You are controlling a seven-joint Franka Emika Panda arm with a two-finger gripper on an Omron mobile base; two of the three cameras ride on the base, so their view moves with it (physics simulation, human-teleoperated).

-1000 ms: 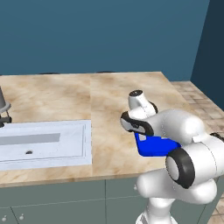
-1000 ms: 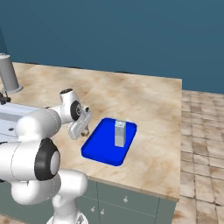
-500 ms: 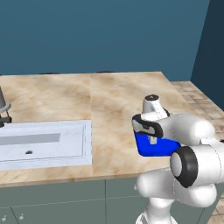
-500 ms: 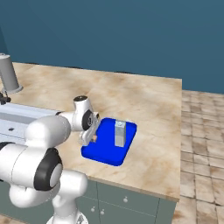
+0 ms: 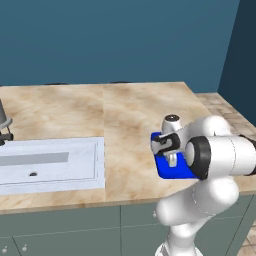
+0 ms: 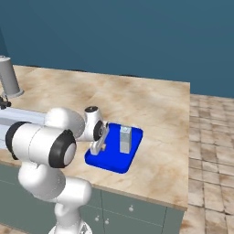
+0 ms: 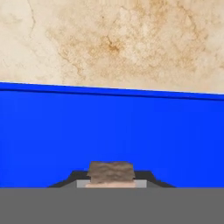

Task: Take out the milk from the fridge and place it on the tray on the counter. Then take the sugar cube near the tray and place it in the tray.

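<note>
A tiny tan, rough-looking sugar cube (image 7: 111,171) is pinched in the closed gripper (image 6: 99,147) over the flat, glossy blue tray (image 6: 109,161) on the marbled beige counter (image 6: 151,109). The grey-white boxy milk (image 6: 124,140) stands upright in the tray, just right of the gripper. 1 white sink (image 5: 55,162) is set in far left.

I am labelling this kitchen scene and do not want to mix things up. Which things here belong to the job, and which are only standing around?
Belong to the job:
- milk, upright in the tray
- tray, on the counter
- sugar cube, held in the gripper over the tray

Only standing around:
- sink
- grey cylinder
</note>
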